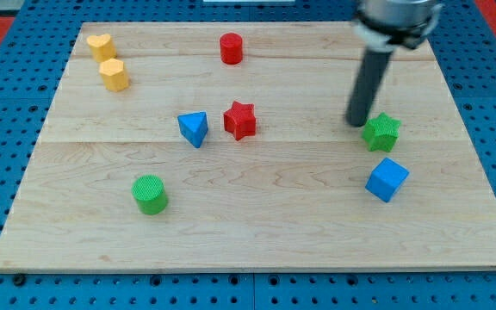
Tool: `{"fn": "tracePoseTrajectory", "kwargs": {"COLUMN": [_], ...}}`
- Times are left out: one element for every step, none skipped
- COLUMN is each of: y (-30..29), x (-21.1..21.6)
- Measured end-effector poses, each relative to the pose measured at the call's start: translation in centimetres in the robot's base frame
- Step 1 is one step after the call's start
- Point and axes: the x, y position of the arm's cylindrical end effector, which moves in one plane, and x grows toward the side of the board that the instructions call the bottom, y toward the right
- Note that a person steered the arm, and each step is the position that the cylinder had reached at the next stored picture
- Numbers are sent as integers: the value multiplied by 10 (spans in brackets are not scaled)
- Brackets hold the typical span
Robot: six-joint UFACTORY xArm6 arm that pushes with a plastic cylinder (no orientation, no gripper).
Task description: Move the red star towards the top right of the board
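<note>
While my tip point(356, 123) nears the green star point(382, 132), the red star point(240, 120) sits apart.

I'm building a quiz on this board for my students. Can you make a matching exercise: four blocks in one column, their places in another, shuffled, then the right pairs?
Blocks:
1. red star
2. green star
3. red cylinder
4. green cylinder

Places:
A. lower left part of the board
B. just right of the blue triangle
C. near the view's top, centre
D. beside my tip, above the blue cube

Pairs: 1-B, 2-D, 3-C, 4-A
</note>
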Motion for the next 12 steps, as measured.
{"fn": "tracePoseTrajectory", "kwargs": {"y": [-97,-142,-118,-84,-102,-169,-153,-101,-108,-87,-44,-33], "x": [24,40,0,-39,-72,-72,-74,-93,-115,-126,-116,-106]}}
